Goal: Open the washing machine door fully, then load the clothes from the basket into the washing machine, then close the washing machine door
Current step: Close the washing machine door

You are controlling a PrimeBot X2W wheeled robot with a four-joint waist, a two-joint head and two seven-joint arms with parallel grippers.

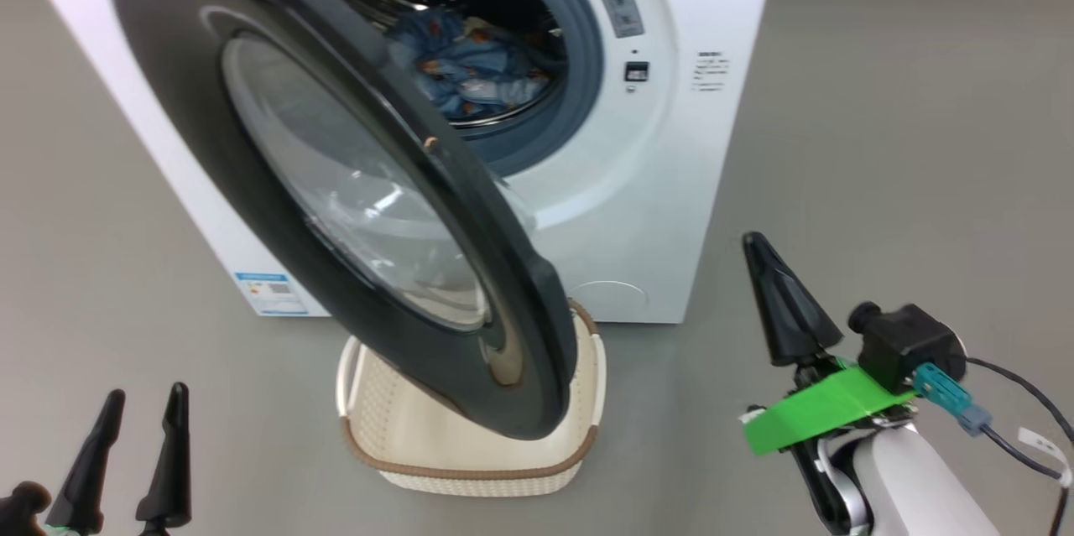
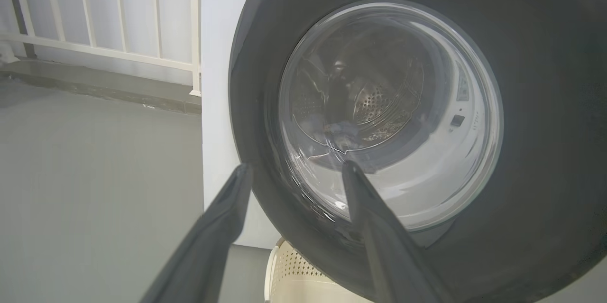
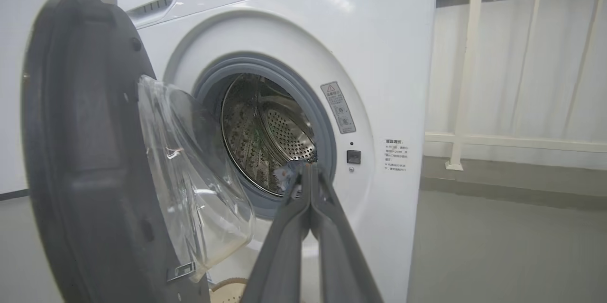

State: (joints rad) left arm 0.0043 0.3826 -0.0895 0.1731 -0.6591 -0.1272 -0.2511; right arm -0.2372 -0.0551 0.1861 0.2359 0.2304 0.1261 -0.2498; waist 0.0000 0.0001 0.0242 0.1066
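The white washing machine (image 1: 671,184) stands ahead with its black-ringed door (image 1: 277,209) swung partway out over the cream basket (image 1: 470,444), whose visible bottom is bare. Light-blue clothes (image 1: 470,70) lie in the steel drum (image 3: 265,137). My left gripper (image 1: 138,406) is open at the lower left, low in front of the door's outer face (image 2: 545,104), apart from it. My right gripper (image 1: 755,247) is shut with nothing in it, off to the right of the basket. In the right wrist view the right gripper (image 3: 310,166) points at the drum opening, with the door's inner side (image 3: 85,151) to the left.
Grey floor (image 1: 906,142) spreads out on both sides of the machine. A white railing (image 3: 467,56) runs behind it to the right, and the railing (image 2: 95,51) also runs on its other side. A black cable (image 1: 1024,402) and a white tag (image 1: 818,410) hang at my right wrist.
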